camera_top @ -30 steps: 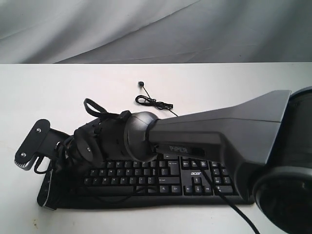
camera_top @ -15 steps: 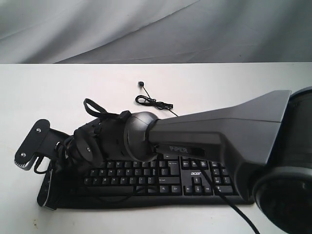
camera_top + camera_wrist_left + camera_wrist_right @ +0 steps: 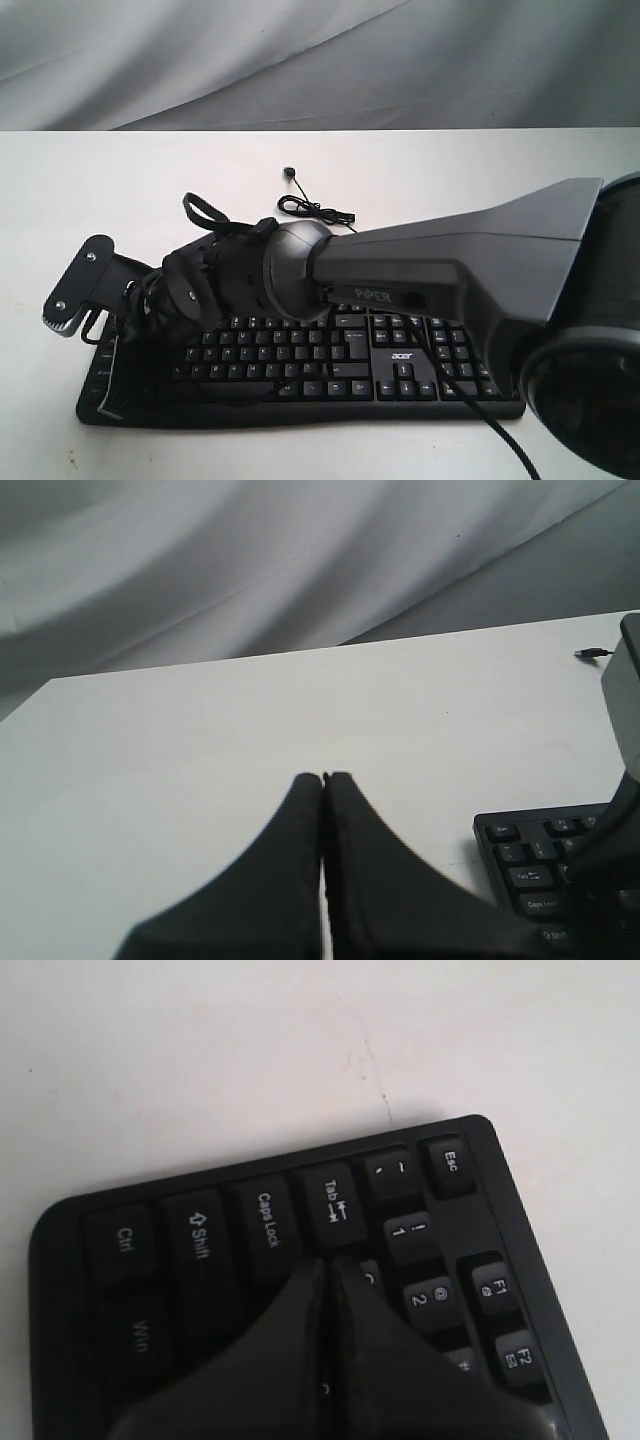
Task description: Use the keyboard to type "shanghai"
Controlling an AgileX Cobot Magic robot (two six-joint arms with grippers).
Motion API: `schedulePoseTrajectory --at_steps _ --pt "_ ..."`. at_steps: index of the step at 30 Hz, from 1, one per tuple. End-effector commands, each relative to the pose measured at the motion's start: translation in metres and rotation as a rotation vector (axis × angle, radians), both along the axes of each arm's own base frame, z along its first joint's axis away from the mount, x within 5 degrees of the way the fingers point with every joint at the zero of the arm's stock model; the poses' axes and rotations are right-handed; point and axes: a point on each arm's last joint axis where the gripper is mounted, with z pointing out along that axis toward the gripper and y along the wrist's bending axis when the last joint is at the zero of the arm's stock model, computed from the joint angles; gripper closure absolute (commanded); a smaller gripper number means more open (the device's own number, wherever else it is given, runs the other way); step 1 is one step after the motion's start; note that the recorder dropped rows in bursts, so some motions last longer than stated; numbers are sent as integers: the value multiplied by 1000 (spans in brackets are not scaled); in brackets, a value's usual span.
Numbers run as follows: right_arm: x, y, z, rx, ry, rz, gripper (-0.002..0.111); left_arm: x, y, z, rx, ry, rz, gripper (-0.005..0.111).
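The black acer keyboard point(image 3: 330, 362) lies along the table's front edge, and its Esc corner point(image 3: 530, 870) shows in the left wrist view. My right arm reaches across it to its left end. The right gripper point(image 3: 328, 1261) is shut with nothing held, its tips over the keys point(image 3: 265, 1222) beside Tab and Caps Lock. I cannot tell whether a key is pressed. In the exterior view its fingers are hidden under the wrist point(image 3: 215, 280). My left gripper point(image 3: 323, 777) is shut and empty above bare table, left of the keyboard.
The keyboard's thin black cable point(image 3: 315, 209) lies coiled behind the keyboard, its plug point(image 3: 592, 654) on the white table point(image 3: 450, 170). A grey cloth backdrop point(image 3: 320, 60) hangs behind. The right arm's dark base point(image 3: 590, 400) fills the front right corner.
The right arm's wrist has shifted a little. The left gripper's earlier position is not shown.
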Motion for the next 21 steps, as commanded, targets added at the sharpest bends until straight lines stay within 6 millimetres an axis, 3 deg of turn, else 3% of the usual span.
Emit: schedulePoseTrajectory --at_steps 1,12,21 --pt "2 -1 2 12 -3 -13 108 0 -1 0 -5 -10 -8 107" --pt "-1 2 -8 1 10 -9 108 0 -1 0 -5 -10 -8 107" --pt "5 -5 21 16 -27 -14 108 0 -1 0 -5 -10 -8 107"
